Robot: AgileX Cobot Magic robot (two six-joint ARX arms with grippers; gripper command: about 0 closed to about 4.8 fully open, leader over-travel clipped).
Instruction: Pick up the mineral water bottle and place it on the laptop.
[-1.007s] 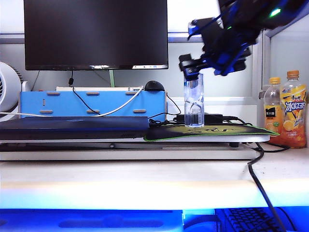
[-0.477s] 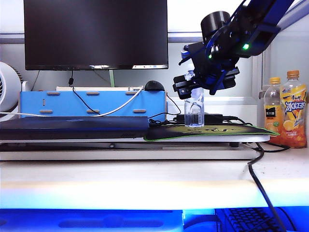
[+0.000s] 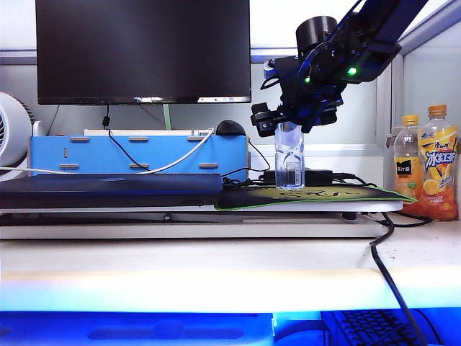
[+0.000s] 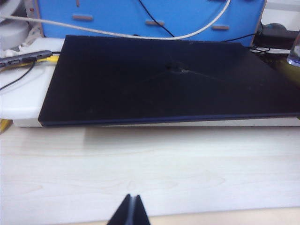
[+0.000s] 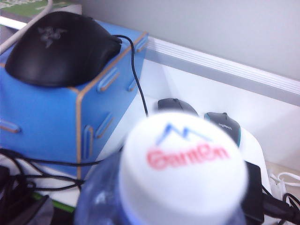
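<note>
The mineral water bottle [image 3: 289, 160] stands upright on the green-edged mouse mat [image 3: 317, 196], clear with a pinched waist. In the right wrist view its white cap [image 5: 183, 173] fills the near field, blurred. My right gripper [image 3: 283, 124] hangs at the bottle's top with the jaws wide apart, one finger [image 3: 263, 120] well clear of the neck; the bottle stands on its own. The laptop [image 3: 108, 189] is a closed dark slab to the left of the bottle; its lid [image 4: 168, 79] spreads across the left wrist view. My left gripper [image 4: 132, 200] is shut, low over the wooden table in front of the laptop.
A black monitor [image 3: 142, 50] stands behind a blue box [image 3: 137, 155] with a black mouse [image 5: 61, 47] on top. Two more mice [image 5: 176, 105] lie behind the bottle. Two orange-capped drink bottles [image 3: 438, 162] stand at the right. Cables [image 3: 389, 267] trail off the desk.
My right gripper has come down and leftward from the upper right until it is level with the bottle's cap. Bottle, laptop and left gripper have not moved.
</note>
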